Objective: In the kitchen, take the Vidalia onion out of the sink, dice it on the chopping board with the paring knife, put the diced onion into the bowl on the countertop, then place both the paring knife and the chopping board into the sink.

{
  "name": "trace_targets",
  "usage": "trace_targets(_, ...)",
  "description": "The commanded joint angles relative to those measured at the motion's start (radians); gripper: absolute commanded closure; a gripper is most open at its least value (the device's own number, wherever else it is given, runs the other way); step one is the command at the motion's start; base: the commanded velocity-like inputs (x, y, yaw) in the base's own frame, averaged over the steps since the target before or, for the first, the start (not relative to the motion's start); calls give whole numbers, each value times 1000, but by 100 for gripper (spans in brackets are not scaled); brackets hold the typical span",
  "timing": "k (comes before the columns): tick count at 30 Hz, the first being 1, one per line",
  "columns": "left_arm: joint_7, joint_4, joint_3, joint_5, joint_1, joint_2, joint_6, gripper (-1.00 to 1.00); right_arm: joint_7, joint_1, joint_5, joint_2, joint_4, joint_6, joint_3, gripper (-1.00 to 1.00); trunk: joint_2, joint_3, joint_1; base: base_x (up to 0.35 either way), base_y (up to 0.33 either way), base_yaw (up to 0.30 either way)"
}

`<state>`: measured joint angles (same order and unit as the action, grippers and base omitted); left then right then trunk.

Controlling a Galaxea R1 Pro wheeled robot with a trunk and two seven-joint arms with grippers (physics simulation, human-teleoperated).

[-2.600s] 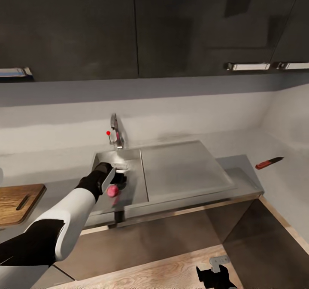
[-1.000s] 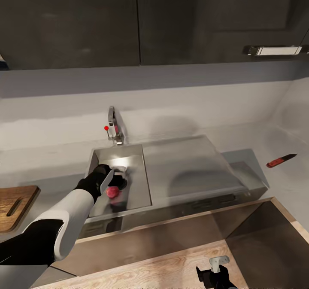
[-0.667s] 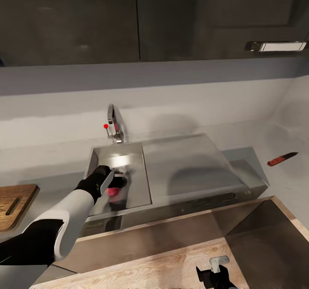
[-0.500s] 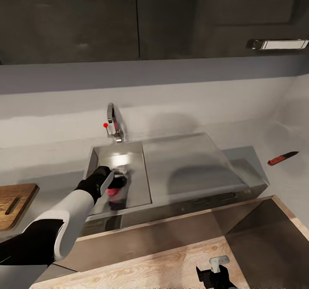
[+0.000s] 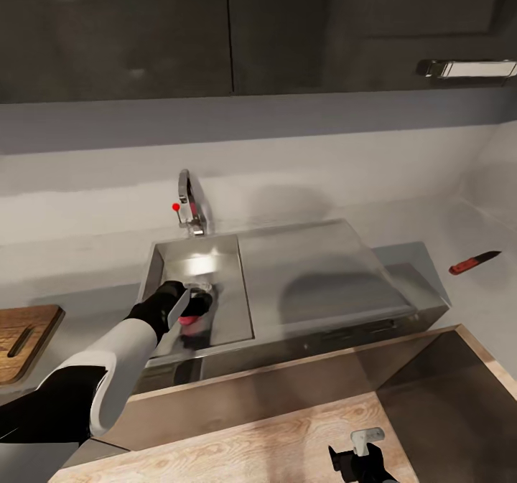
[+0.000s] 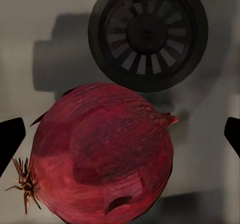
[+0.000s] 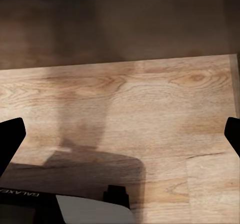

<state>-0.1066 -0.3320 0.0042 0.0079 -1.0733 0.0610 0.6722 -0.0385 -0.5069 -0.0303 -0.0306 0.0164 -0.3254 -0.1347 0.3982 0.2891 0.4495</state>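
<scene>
Onion skin, dark red and papery with fine streaks, showed close in the left wrist view: the Vidalia onion was a round bulb with a short pointed stem tip on one side and a tuft of dry brown roots on the other. It lay on the dull grey metal floor of the sink, right beside the round black drain with its spoked slots. The left gripper stood wide, its two black fingertips at the far edges of that view with the onion between them, neither one visibly touching it. In the head view the onion was a small pink spot in the basin by the black wrist of the white left arm, below the curved chrome tap with its red dot. The flat brushed drainboard stretched off to the right. The paring knife, slim with a reddish handle, lay on the smooth grey countertop well to the right of the sink. The brown wooden chopping board, with rounded corners and a slot hole, sat at the left edge. The right gripper hung with fingers wide over pale wood-grain flooring.
</scene>
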Motion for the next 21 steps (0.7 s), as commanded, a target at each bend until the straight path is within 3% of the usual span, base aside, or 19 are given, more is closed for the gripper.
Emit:
trace_targets(1, -4, -1, 0, 1, -1, 0, 5, -100, -3, -1, -3, -1, -1, -2, -5, -100, 2, 2, 1, 0, 0, 0)
trace_targets(11, -4, -1, 0, 1, -1, 0, 4, -100, -4, -1, -3, -5, -1, 9, -5, -100, 2, 2, 1, 0, 0, 0)
trace_targets(12, -5, -1, 0, 1, -1, 1, 4, 100, -3, -1, -3, -4, -1, 9, -5, -100, 2, 2, 1, 0, 0, 0)
trace_targets(21, -5, -1, 0, 1, -1, 2, 4, 100, -3, -1, -3, -2, -1, 9, -5, -100, 2, 2, 1, 0, 0, 0)
